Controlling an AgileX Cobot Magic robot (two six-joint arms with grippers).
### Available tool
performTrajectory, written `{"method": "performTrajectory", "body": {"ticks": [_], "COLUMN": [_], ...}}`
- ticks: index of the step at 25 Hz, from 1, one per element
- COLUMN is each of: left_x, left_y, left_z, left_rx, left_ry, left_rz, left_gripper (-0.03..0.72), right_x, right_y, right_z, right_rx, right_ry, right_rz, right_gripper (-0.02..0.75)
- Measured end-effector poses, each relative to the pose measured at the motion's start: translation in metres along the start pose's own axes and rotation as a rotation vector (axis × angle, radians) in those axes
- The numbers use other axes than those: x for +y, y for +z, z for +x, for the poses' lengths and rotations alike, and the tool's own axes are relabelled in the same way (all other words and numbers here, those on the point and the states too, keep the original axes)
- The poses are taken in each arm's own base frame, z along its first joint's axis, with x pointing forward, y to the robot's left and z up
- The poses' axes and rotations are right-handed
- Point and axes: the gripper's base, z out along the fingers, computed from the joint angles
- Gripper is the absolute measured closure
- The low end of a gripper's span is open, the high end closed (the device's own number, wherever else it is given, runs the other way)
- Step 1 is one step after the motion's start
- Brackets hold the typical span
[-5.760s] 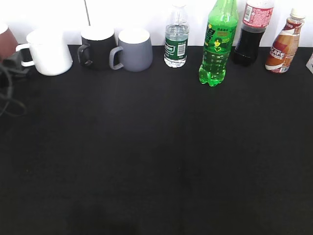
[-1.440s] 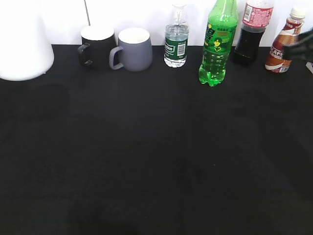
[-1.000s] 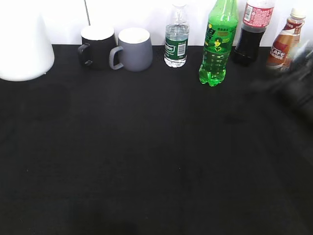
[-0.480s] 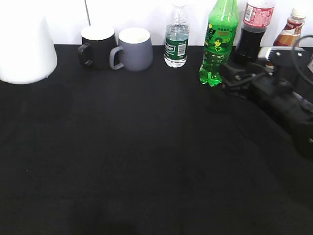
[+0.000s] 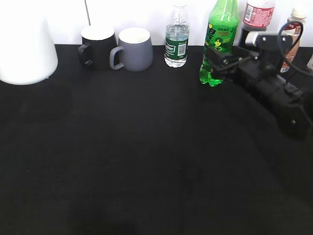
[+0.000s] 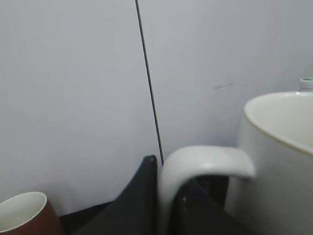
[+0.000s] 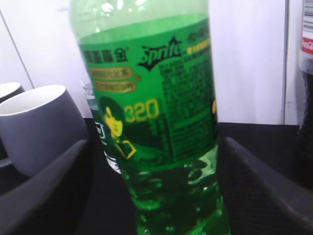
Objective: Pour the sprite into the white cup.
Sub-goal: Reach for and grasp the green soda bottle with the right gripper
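The sprite (image 5: 222,24) stands upright at the back of the black table, right of middle. My right gripper (image 5: 218,58) has reached it from the right. In the right wrist view the sprite (image 7: 151,98) fills the middle and my right gripper (image 7: 156,196) is open, one finger on each side of its lower body, with a gap on the left side. The white cup (image 5: 24,49) hangs large at the far left, lifted off the table. In the left wrist view my left gripper (image 6: 166,205) is shut on the white cup's handle (image 6: 200,159). The left arm does not show in the exterior view.
A black mug (image 5: 97,46), a grey mug (image 5: 133,49) and a small water bottle (image 5: 176,41) stand along the back wall. A cola bottle (image 5: 255,17) and a coffee bottle (image 5: 295,17) stand behind my right arm. A brown cup (image 6: 24,215) sits below the left gripper.
My right arm has come in from the right and set its open jaws around the sprite. The white cup has been lifted by its handle and has drifted slightly.
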Motion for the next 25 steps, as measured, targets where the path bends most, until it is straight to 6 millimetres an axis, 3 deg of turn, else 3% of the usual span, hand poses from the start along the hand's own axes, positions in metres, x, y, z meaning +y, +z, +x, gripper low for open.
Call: {"method": "performTrajectory", "body": {"ticks": [3,7,9,18,23,25], "left_x": [0.0,0.0,0.0,-0.002,-0.003,-0.003], "left_y": [0.0,0.0,0.0,0.0,0.0,0.0], "left_z": [0.0,0.0,0.0,0.0,0.0,0.0], "left_rx": [0.0,0.0,0.0,0.004,0.005,0.005], "left_ry": [0.001,0.001,0.001,0.018,0.021,0.021], "left_rz": [0.001,0.001,0.001,0.025,0.028,0.029], "left_gripper": [0.654,0.654,0.654,0.654,0.654,0.654], "right_x": [0.0,-0.006,-0.009,-0.011,-0.016,-0.016], "right_y": [0.017,0.025,0.035,0.067,0.076,0.076], "right_z": [0.0,0.03,0.036,0.02,0.034,0.033], "right_rx": [0.027,0.084,0.065,0.04,0.066,0.045], "right_ry": [-0.021,-0.015,-0.016,-0.039,-0.037,-0.034], "right_rz": [-0.02,-0.017,-0.019,-0.017,-0.007,-0.01], "right_gripper": [0.144,0.144,0.144,0.148,0.15,0.201]}}
